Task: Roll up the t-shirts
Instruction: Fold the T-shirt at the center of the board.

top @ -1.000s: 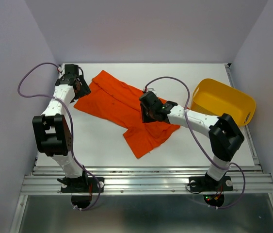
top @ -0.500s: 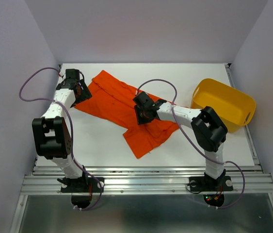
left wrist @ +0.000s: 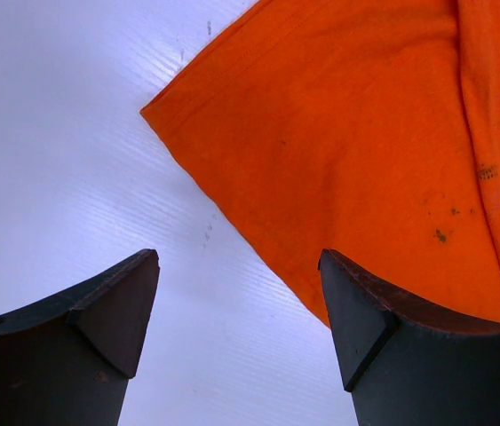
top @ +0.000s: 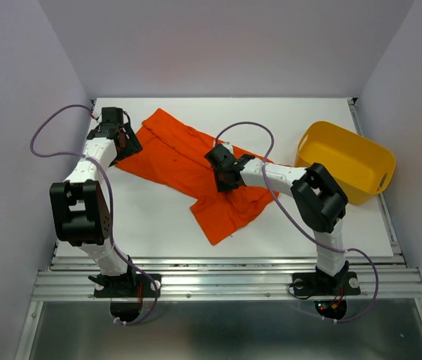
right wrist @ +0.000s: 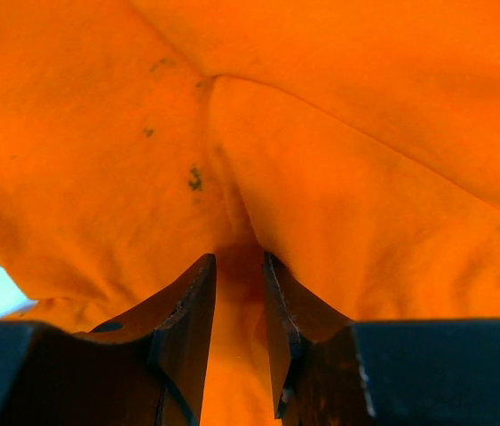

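The orange-red t-shirt (top: 173, 154) lies spread and crumpled across the middle of the white table, with a sleeve trailing toward the front. My right gripper (top: 224, 180) is pressed down on the shirt's middle. In the right wrist view its jaws (right wrist: 239, 262) stand nearly closed, with a raised fold of the t-shirt (right wrist: 338, 133) at their tips. My left gripper (top: 124, 142) is at the shirt's far left corner. In the left wrist view it (left wrist: 236, 266) is open and empty over bare table, with the edge of the t-shirt (left wrist: 365, 133) just ahead and under its right finger.
A yellow plastic tub (top: 345, 157) stands at the right side of the table (top: 151, 217), close to the right arm's elbow. Purple walls close in the back and both sides. A metal rail runs along the near edge.
My right gripper has moved down onto the shirt, with the right elbow folding in toward it. The left arm has hardly moved.
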